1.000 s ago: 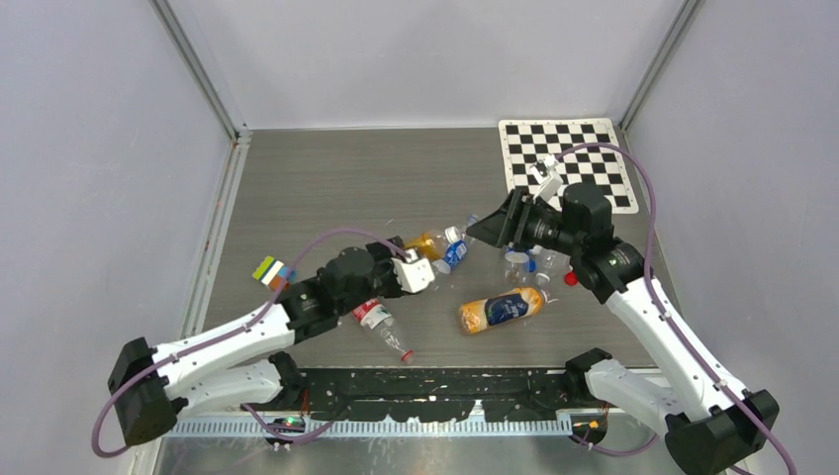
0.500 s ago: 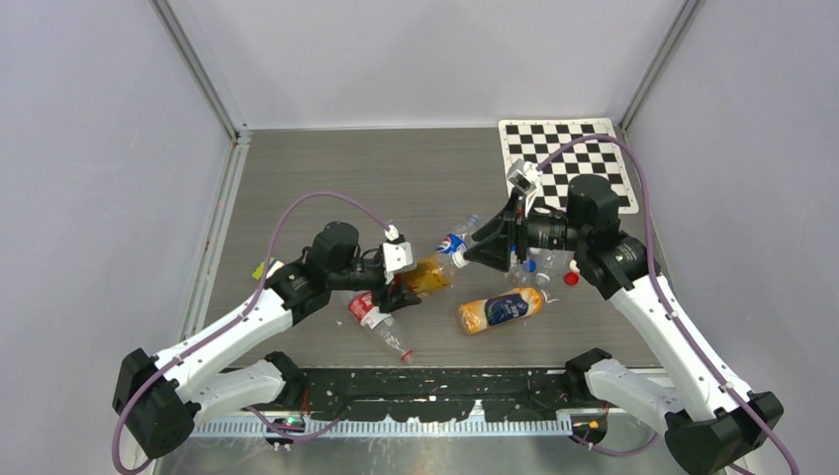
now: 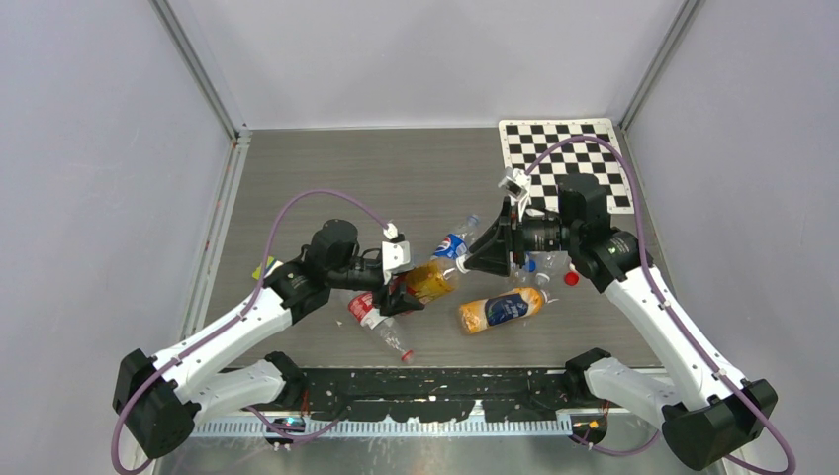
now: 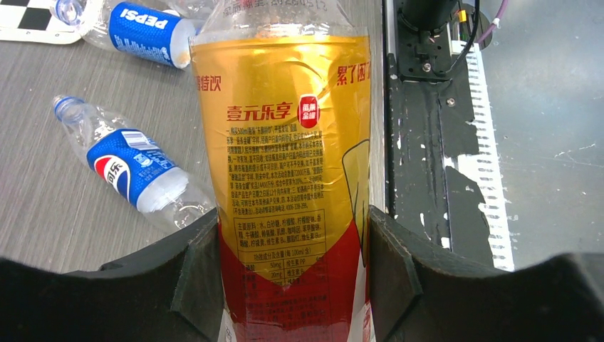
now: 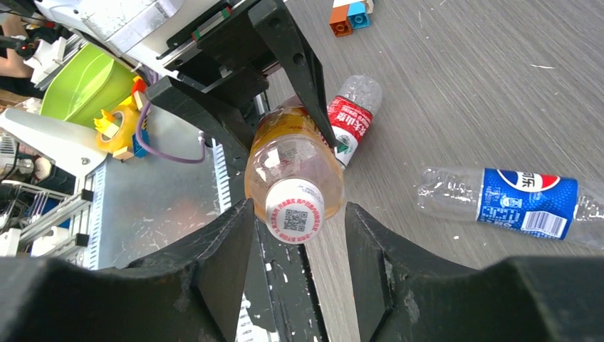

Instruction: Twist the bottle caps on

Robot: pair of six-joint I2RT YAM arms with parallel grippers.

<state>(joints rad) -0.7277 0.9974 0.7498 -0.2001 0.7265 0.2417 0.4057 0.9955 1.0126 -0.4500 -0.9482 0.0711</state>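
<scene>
- Left gripper (image 4: pixel 293 285): black jaws clamped on bottle (image 4: pixel 285 142), which is clear plastic with a glossy, crinkled gold-and-red label.
- Right gripper (image 5: pixel 297 214): jaws apart, straddling white cap (image 5: pixel 294 211) with gaps on both sides; nothing held.
- White cap is round and flat with a QR code on top, sitting on the bottle neck; can't tell how far it is threaded.
- Red cap (image 3: pixel 571 279) lies loose on the table (image 3: pixel 326 188).
- Pepsi bottle (image 4: pixel 132 171), crushed, and orange bottle (image 3: pixel 502 309) lie flat.
- Table is grey wood-grain; checkerboard (image 3: pixel 564 158) in far right corner; plain pale walls (image 3: pixel 99 148).
</scene>
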